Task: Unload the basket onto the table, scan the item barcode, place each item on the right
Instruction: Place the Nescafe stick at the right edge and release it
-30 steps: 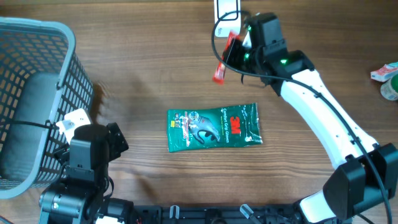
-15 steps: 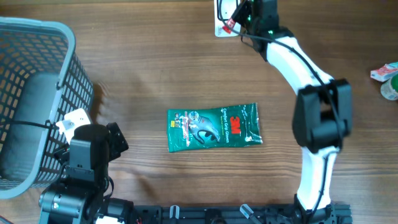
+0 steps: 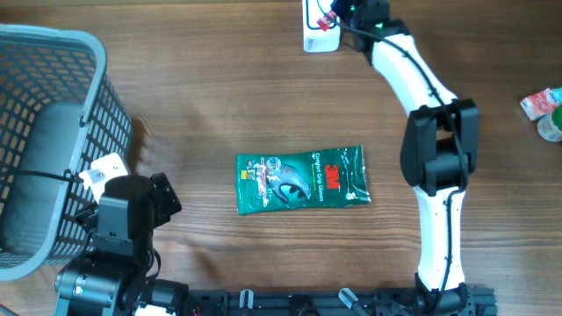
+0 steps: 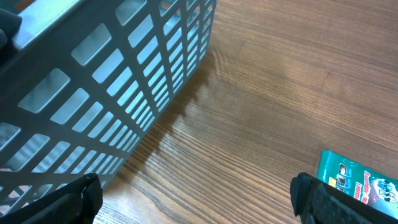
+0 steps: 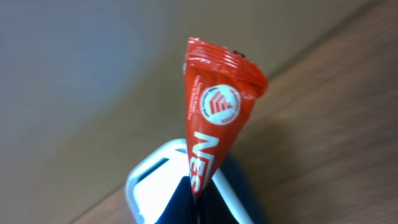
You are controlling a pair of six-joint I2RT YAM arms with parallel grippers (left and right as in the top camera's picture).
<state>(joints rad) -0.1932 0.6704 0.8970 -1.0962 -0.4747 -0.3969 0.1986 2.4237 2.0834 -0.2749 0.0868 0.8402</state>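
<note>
A red packet (image 5: 217, 118) with white lettering stands pinched by its lower tip in my right gripper (image 5: 199, 202), which is shut on it. Right behind it sits the white scanner (image 5: 155, 186). From overhead, the red packet (image 3: 327, 23) and right gripper (image 3: 341, 14) are at the table's far edge, over the scanner (image 3: 314, 39). A green 3M packet (image 3: 303, 179) lies flat mid-table. My left gripper (image 4: 196, 194) is open with nothing between its fingers, high over the wood beside the basket. The green packet's corner (image 4: 360, 183) shows to its right.
A grey mesh basket (image 3: 83, 96) fills the left side, and its wall (image 4: 112, 81) stands close to my left gripper. Small packages (image 3: 544, 105) lie at the table's right edge.
My right arm has stretched toward the far edge, carrying the red packet from the near side of the scanner to over it. The left arm and green packet have not moved.
</note>
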